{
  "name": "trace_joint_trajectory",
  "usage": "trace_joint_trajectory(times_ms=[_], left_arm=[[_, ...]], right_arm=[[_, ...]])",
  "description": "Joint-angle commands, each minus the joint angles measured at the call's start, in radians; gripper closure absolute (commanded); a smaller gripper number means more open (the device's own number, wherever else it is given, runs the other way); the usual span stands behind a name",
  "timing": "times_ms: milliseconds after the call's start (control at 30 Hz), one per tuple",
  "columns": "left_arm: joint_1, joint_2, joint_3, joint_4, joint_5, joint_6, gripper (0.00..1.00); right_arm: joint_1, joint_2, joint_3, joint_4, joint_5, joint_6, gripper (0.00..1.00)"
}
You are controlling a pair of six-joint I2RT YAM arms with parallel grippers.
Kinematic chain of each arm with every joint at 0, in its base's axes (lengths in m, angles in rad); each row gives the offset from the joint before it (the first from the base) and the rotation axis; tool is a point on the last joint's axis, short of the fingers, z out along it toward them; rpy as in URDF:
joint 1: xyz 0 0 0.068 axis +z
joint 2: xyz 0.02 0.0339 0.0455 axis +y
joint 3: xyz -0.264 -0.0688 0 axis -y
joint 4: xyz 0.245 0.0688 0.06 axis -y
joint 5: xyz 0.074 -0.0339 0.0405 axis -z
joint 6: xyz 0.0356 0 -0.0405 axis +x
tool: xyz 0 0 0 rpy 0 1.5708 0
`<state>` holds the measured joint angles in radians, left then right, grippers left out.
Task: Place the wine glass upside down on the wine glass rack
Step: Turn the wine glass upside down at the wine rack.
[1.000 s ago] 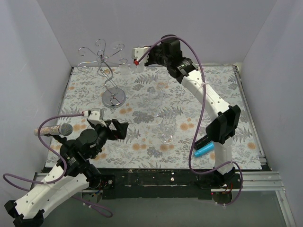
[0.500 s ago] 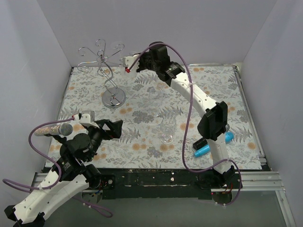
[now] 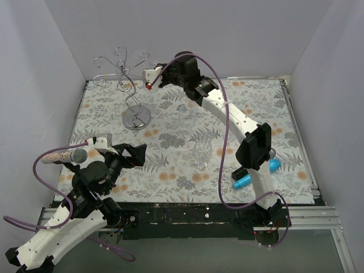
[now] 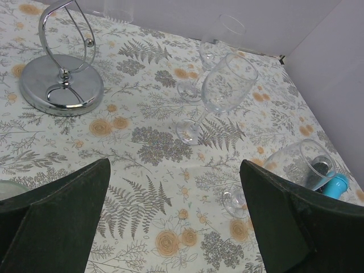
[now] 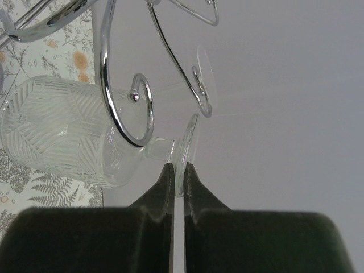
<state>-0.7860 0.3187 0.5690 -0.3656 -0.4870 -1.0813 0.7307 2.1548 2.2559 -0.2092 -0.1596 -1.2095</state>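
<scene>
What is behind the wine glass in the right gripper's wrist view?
Behind the wine glass: floral tablecloth at the bowl, grey wall at the foot. A curled arm of the wine glass rack crosses and partly covers the stem.

Overhead camera looks down; both close wrist cameras catch the rack point(image 3: 136, 118).

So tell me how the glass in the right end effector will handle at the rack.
Probably fragile: the wine glass looks thin and clear, right by the metal curls of the rack. Likely slippery: the right end effector pinches only the smooth foot's edge. It may pivot, since the bowl sticks out sideways.
</scene>
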Motion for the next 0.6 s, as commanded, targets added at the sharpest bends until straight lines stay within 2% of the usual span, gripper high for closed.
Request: trace_joint_trajectory(times_ms=[0, 567], left_arm=[[-0.004, -0.010, -0.004, -0.006, -0.016, 0.000, 0.02], [-0.004, -0.021, -0.004, -0.007, -0.019, 0.000, 0.02]], right_arm=[[0.015, -0.006, 0.076, 0.149, 0.000, -0.015, 0.99], [0.058, -0.003, 0.071, 0.163, -0.043, -0.050, 0.99]])
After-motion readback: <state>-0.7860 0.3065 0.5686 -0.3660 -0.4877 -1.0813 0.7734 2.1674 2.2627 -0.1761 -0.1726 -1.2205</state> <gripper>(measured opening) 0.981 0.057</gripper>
